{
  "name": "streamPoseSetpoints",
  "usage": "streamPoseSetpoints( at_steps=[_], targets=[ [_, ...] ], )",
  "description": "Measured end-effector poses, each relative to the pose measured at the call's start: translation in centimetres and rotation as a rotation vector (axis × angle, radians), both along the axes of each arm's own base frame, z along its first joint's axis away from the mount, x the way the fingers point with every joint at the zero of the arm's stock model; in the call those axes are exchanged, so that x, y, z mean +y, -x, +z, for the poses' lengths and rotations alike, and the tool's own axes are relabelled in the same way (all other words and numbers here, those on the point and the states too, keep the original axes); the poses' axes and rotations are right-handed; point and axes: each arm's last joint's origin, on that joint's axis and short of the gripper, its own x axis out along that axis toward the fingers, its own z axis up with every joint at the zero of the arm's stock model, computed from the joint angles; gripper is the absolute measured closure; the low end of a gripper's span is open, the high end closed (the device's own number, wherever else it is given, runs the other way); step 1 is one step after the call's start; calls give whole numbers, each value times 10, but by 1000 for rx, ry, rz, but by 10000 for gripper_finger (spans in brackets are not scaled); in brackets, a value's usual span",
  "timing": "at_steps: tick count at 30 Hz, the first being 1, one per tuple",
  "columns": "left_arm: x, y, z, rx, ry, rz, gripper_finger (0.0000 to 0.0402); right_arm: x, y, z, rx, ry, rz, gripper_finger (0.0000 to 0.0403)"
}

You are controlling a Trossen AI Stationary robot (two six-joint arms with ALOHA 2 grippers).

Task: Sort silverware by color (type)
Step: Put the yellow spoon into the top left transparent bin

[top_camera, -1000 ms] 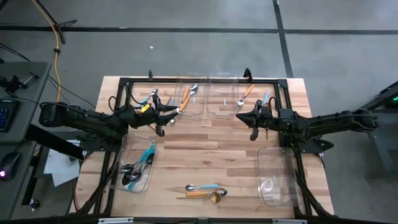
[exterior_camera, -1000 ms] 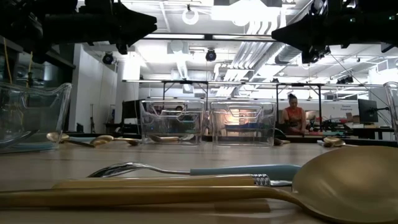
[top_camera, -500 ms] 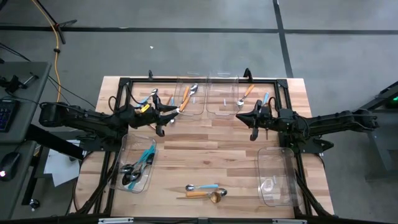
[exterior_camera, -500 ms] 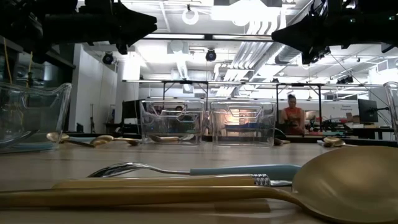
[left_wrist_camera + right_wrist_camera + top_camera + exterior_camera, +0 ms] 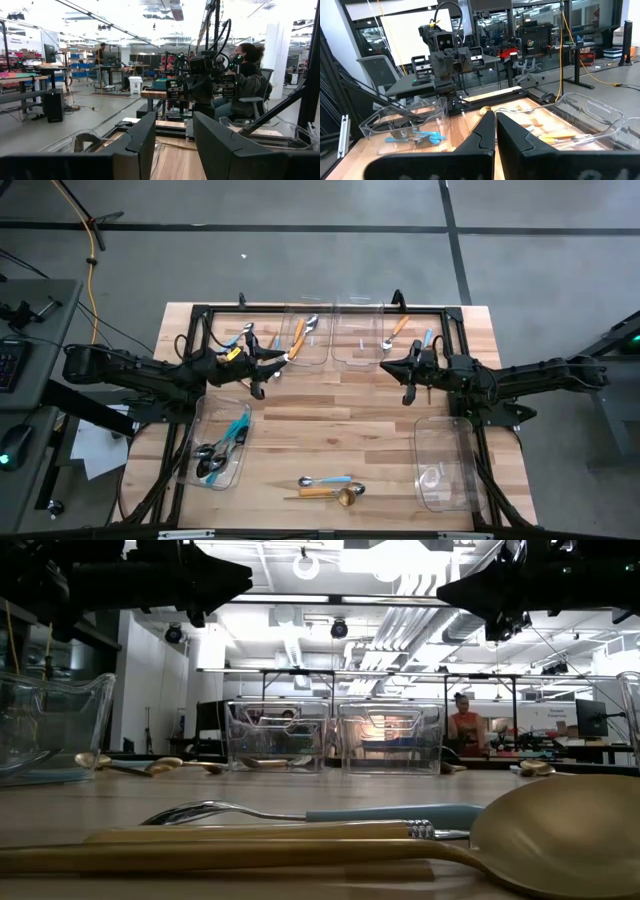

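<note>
Three pieces of silverware lie loose on the wood by the table's near edge: a light-blue-handled spoon (image 5: pixel 325 481), an orange-handled one (image 5: pixel 318 493) and a gold spoon (image 5: pixel 350 496). Blue-handled, dark-headed pieces (image 5: pixel 222 448) lie in the clear bin (image 5: pixel 198 420) at the near left. An orange-handled spoon (image 5: pixel 298 338) lies in a far bin (image 5: pixel 322 358). More pieces (image 5: pixel 396 332) lie on the table at the far right. My left gripper (image 5: pixel 275 362) hovers open above the table's left half with nothing between its fingers (image 5: pixel 142 142). My right gripper (image 5: pixel 387 365) hovers shut above the right half.
A second clear bin (image 5: pixel 358 360) stands at the far middle and another (image 5: pixel 445 480) at the near right. A black frame (image 5: pixel 200 315) runs round the table. Bare wood (image 5: pixel 340 420) lies between the arms. People sit in the room beyond the table.
</note>
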Motion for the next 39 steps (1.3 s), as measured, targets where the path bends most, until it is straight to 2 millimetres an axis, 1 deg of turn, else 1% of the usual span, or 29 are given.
streamPoseSetpoints(
  at_steps=[20,27,31,34,37,39],
  targets=[
    [0,0,0,0,-1,0,282,0,0,0,-1,-1,6,403],
    [0,0,0,0,-1,0,282,0,0,0,-21,-90,13,403],
    [0,0,0,2,-10,2,282,0,0,0,-20,-83,-3,403],
    [0,0,0,3,-16,4,282,-4,-1,9,-38,-89,-96,402],
    [0,0,0,4,-17,4,282,-12,-4,26,-33,-86,-212,397],
    [0,0,0,3,-12,3,282,-18,-5,41,-6,-83,-271,390]
  ],
)
